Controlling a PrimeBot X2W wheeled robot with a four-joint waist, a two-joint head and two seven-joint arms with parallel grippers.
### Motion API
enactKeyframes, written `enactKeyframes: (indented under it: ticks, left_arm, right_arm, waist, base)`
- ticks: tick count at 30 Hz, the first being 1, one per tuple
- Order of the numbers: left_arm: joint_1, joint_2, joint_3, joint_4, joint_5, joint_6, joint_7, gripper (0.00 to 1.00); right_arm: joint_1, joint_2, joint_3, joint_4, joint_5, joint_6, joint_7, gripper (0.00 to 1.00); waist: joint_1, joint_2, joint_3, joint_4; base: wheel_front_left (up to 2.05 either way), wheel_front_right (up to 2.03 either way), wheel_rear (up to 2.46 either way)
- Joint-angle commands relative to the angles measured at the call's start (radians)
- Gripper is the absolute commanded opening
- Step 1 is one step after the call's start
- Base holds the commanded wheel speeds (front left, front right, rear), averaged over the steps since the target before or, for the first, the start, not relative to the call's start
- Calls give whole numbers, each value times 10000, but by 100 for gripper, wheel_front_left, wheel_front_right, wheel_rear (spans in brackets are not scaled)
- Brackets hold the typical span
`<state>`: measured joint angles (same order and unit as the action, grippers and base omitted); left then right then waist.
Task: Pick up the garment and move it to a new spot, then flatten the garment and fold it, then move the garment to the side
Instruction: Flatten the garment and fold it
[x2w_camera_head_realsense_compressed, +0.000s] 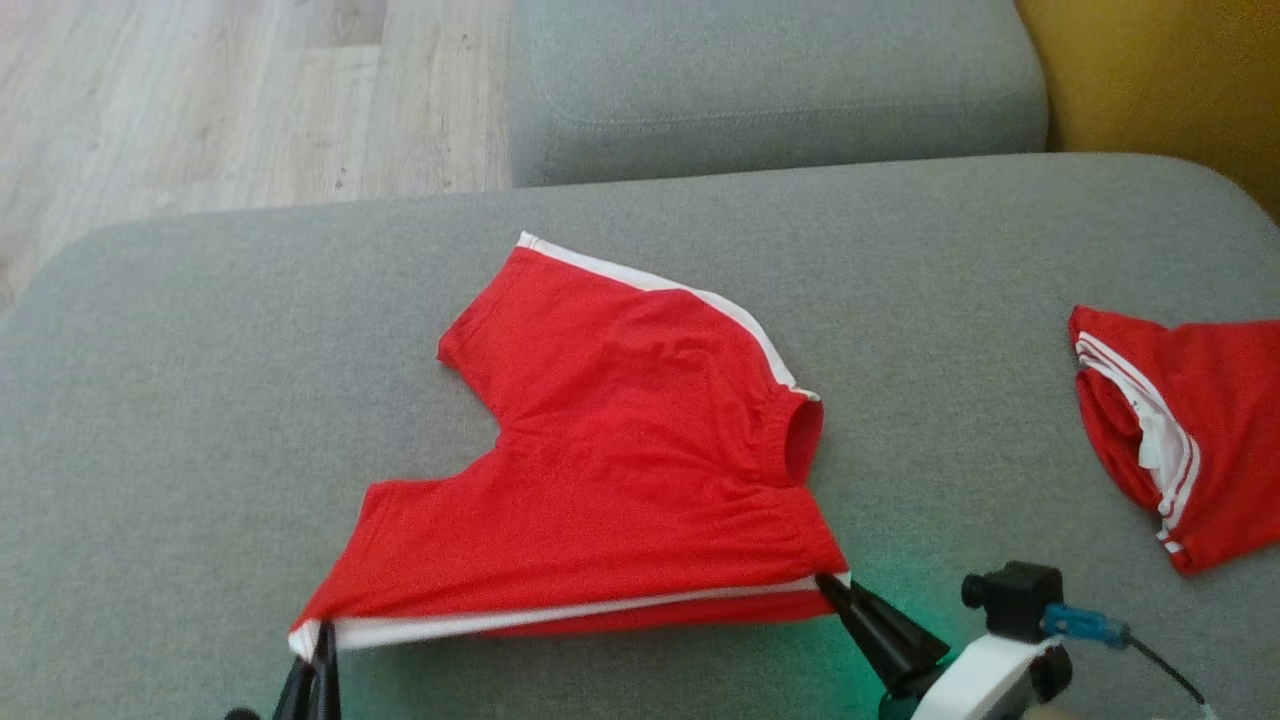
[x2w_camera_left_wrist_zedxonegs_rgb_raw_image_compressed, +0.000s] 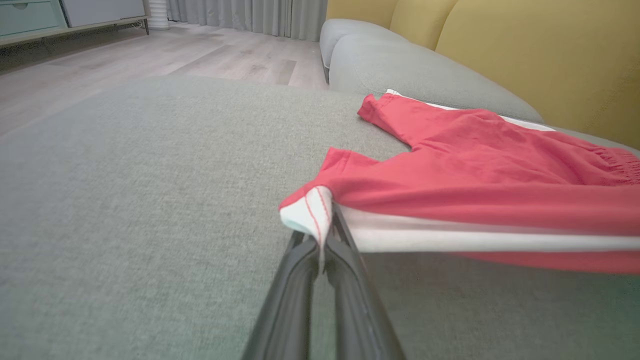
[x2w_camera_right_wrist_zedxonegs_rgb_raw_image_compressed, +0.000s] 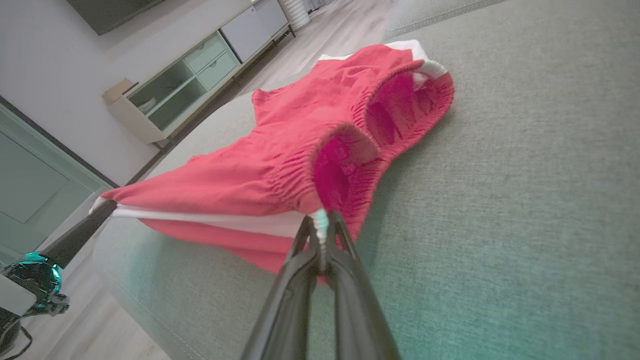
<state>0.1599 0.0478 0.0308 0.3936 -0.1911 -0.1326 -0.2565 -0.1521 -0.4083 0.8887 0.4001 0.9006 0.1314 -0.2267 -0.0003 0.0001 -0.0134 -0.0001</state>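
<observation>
Nearby: second red garment (x2w_camera_head_realsense_compressed: 1215, 430), well apart on the sofa (x2w_camera_head_realsense_compressed: 200, 420).
Garment: red shorts (x2w_camera_head_realsense_compressed: 620, 450), white-striped, near edge lifted.
Hands: your left hand (x2w_camera_head_realsense_compressed: 324, 635) and right hand (x2w_camera_head_realsense_compressed: 830, 585) pinch its corners.

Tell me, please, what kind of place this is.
Most likely a home living room: a grey sofa with yellow back cushions, a pale wood floor, and a low cabinet with drawers along the wall. Spread on the seat are red shorts.
</observation>
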Motion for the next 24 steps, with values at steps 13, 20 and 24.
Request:
enactKeyframes:
  ticks: [13,20,24]
  left_arm:
    - [-7161,2317,-3379,2316,-772,21,642,0]
    - [-10551,3316,-5719,3735,-1903,20,1618,0]
    - [-11640,3580,-6566,4292,-2219,20,1465,0]
  right_arm:
    - [-2552,742,-1459,-458,2246,-7,989,0]
    - [-4072,1344,-1361,-421,2764,-7,1125,0]
    - [-4488,1561,-1253,-381,2913,-7,776,0]
  waist:
    - [3,-1,2592,-501]
    - [3,-1,4086,-1092]
    - [3,-1,4487,-1336]
  base:
    - [0,0,0]
    - [0,0,0]
    - [0,0,0]
